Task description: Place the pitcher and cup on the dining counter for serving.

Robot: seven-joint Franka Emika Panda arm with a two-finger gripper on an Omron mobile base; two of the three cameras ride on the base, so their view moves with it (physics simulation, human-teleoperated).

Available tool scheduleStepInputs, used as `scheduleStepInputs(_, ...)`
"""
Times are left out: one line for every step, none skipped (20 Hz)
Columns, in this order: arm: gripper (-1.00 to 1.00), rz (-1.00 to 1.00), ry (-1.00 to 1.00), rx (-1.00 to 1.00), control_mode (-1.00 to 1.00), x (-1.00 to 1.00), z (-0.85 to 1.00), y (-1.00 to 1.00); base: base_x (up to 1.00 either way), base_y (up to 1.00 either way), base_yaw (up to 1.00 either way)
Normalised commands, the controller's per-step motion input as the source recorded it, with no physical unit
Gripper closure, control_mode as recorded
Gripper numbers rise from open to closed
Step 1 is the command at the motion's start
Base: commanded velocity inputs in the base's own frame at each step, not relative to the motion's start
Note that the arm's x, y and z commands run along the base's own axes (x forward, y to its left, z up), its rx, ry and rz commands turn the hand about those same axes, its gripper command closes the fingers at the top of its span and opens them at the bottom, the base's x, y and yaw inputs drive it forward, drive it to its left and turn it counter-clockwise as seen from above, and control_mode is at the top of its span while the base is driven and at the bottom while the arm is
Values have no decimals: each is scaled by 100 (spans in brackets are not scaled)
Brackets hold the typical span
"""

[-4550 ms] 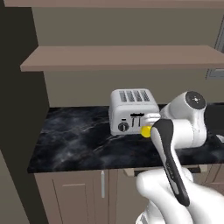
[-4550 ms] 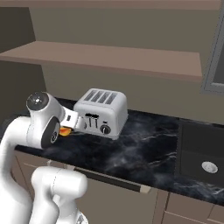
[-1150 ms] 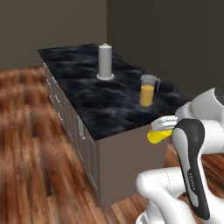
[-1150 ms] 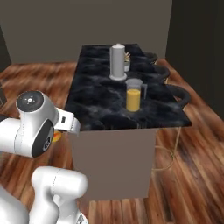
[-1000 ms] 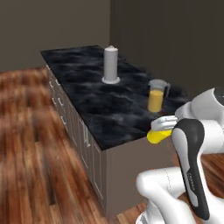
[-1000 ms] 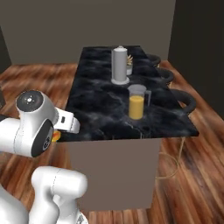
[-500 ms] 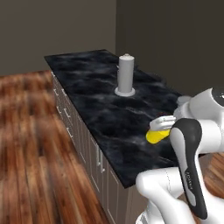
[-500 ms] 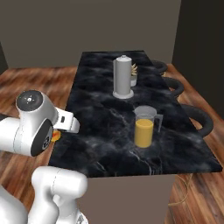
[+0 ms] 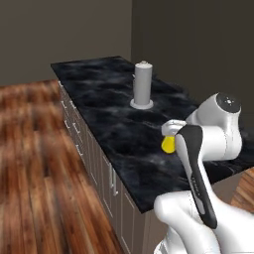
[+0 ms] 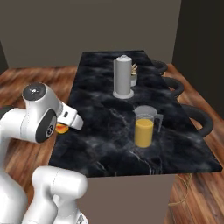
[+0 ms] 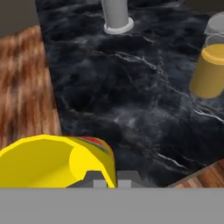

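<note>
Your gripper (image 11: 107, 181) is shut tight on the cup (image 11: 57, 162), and you can see the bright yellow cup right at the bottom of the hand view, with a bit of red on its rim side. In the left base view the cup (image 9: 168, 144) peeks out yellow beside the white arm, over the near part of the dining counter (image 9: 109, 124). In the right base view a bit of the cup (image 10: 62, 128) shows at the left edge of the dining counter (image 10: 105, 144). The pitcher (image 10: 144, 127) stands upright on the black counter, with orange drink inside. It is well apart from your cup. Farther back, a grey cylinder (image 10: 123, 77) with a knob on top stands on its round base. You can see the brown wood floor (image 9: 34, 163) beside the counter.
</note>
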Motion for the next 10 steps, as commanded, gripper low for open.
scheduleStepInputs(100, -36, 7, 18, -100, 63, -6, 0, 0, 0, 0)
scheduleStepInputs(100, -36, 5, 17, -100, 64, -4, 0, 0, 0, 0)
scheduleStepInputs(100, -37, 5, 16, -100, 70, -2, 0, 0, 0, 0)
scheduleStepInputs(100, -37, 5, 15, -100, 76, -1, 0, 0, 0, 0)
scheduleStepInputs(100, -34, 8, 16, -100, 79, 0, 0, 0, 0, 0)
scheduleStepInputs(100, -31, 10, 16, -100, 82, -1, -1, 0, 0, 0)
scheduleStepInputs(100, -27, 12, 16, -100, 81, -2, -7, 0, 0, 0)
scheduleStepInputs(100, -22, 13, 15, -100, 80, -5, -19, 0, 0, 0)
scheduleStepInputs(100, -16, 15, 13, -100, 71, -11, -29, 0, 0, 0)
scheduleStepInputs(100, -14, 15, 13, -100, 70, -14, -37, 0, 0, 0)
